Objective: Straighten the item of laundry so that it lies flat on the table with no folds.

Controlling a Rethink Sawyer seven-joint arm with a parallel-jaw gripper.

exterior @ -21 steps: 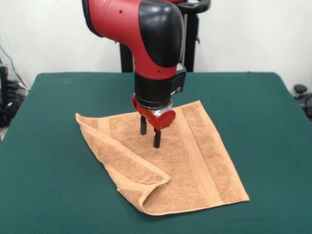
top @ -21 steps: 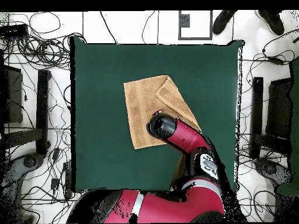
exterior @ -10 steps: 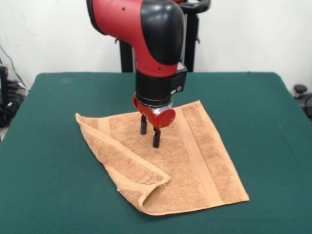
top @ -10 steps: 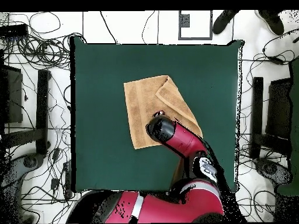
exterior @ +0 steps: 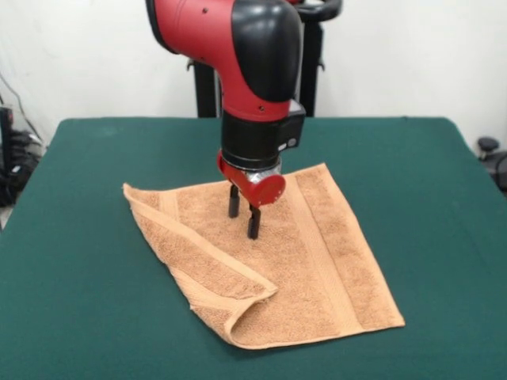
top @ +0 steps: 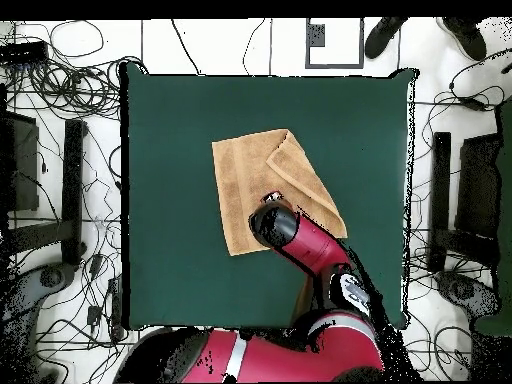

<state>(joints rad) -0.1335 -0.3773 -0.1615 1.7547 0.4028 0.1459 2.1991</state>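
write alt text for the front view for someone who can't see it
A red and black robot arm holds its open claw just above the middle of an orange-tan towel on a green table. The towel's left side is folded over onto itself.

- Tangled black cables [top: 70,70] are lying on the floor beside the table.
- A pair of dark shoes [top: 385,35] is showing at the top edge of the overhead view.
- A white wall [exterior: 412,55] is standing behind.
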